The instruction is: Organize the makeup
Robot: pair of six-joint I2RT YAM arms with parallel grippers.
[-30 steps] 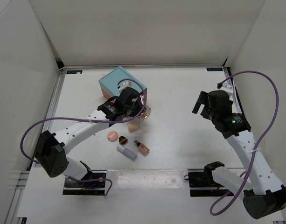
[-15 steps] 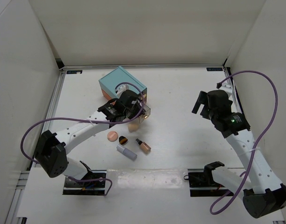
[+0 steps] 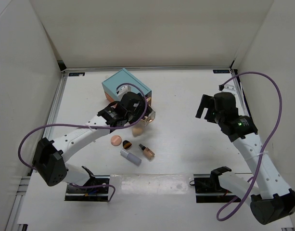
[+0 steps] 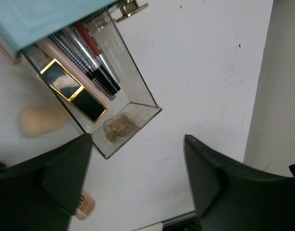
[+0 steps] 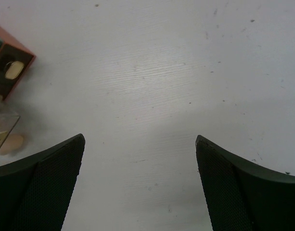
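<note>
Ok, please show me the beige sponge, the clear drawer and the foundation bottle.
beige sponge [image 4: 39,120], left wrist view, middle of its body.
clear drawer [image 4: 143,113], left wrist view, its front wall.
foundation bottle [image 3: 148,153], top view, its peach body.

A clear plastic drawer [image 4: 143,86] juts from the teal box [image 3: 125,85] directly below the left hand [image 4: 137,161] — its thin walls hem any descent. Nearer the arms, a beige sponge [image 3: 136,130], peach round puff [image 3: 116,140] and glass foundation bottle [image 3: 147,152] clutter the white table [image 3: 185,96]; below the right hand [image 5: 140,139] the table lies bare.
</note>
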